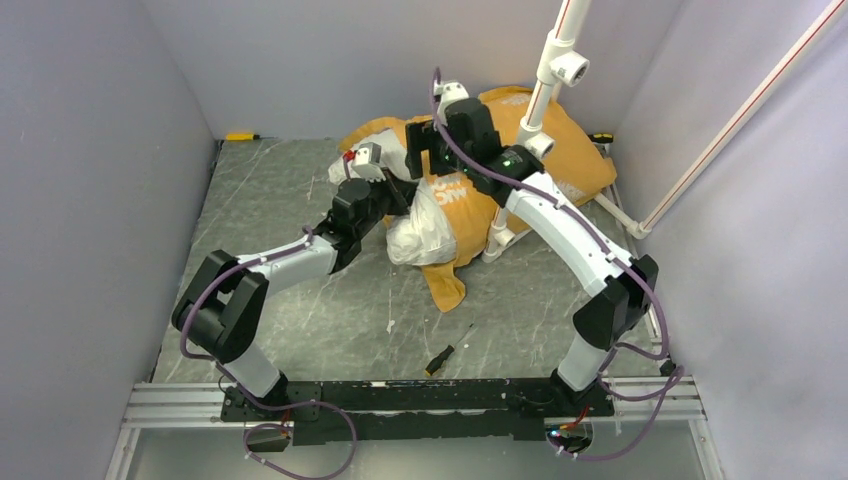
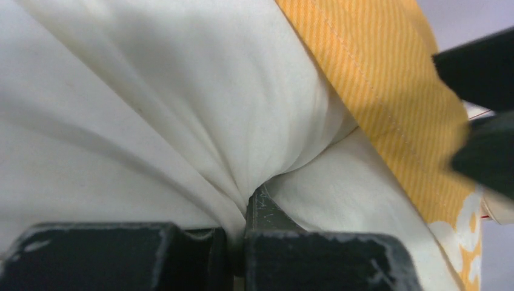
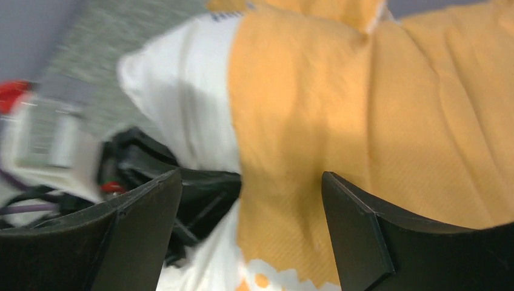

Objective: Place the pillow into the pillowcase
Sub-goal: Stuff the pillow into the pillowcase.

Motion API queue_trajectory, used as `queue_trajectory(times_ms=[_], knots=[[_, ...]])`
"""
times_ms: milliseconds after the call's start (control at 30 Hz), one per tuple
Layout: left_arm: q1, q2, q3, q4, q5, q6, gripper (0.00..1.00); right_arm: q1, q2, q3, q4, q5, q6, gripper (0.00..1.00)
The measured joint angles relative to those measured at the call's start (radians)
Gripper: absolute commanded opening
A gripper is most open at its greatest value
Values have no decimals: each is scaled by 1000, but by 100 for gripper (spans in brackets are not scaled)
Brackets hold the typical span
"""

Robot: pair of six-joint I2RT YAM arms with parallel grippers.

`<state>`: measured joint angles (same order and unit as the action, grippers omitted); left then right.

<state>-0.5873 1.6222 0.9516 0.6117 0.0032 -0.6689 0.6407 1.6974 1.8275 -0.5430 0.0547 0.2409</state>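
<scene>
The pillowcase point(image 1: 545, 150) lies orange-yellow side up at the back of the table. It covers most of the white pillow point(image 1: 418, 235), whose near end sticks out of its mouth. My left gripper point(image 1: 393, 197) is shut on a fold of the pillow point(image 2: 182, 121), pinched between its jaws beside the pillowcase's orange edge point(image 2: 388, 103). My right gripper point(image 1: 432, 152) hovers open just above the pillowcase point(image 3: 363, 109) near its mouth. Nothing is between its fingers point(image 3: 363, 236). The pillow point(image 3: 188, 115) and the left gripper show below it.
A black-handled screwdriver point(image 1: 447, 350) lies on the grey table in front. A yellow tool point(image 1: 240, 135) rests by the back wall. A white pipe frame point(image 1: 545, 90) stands over the pillowcase's right part. Walls close in on both sides.
</scene>
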Motion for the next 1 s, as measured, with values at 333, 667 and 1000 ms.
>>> queue_trajectory(times_ms=[333,667,1000], knots=[[12,-4,0,-36,24,-2,0,156,100,27,-100,432,-171,82],[15,-4,0,-33,43,-7,0,83,116,31,-140,575,-185,42],[15,-4,1,-25,71,-26,0,19,111,97,-227,338,-120,0]])
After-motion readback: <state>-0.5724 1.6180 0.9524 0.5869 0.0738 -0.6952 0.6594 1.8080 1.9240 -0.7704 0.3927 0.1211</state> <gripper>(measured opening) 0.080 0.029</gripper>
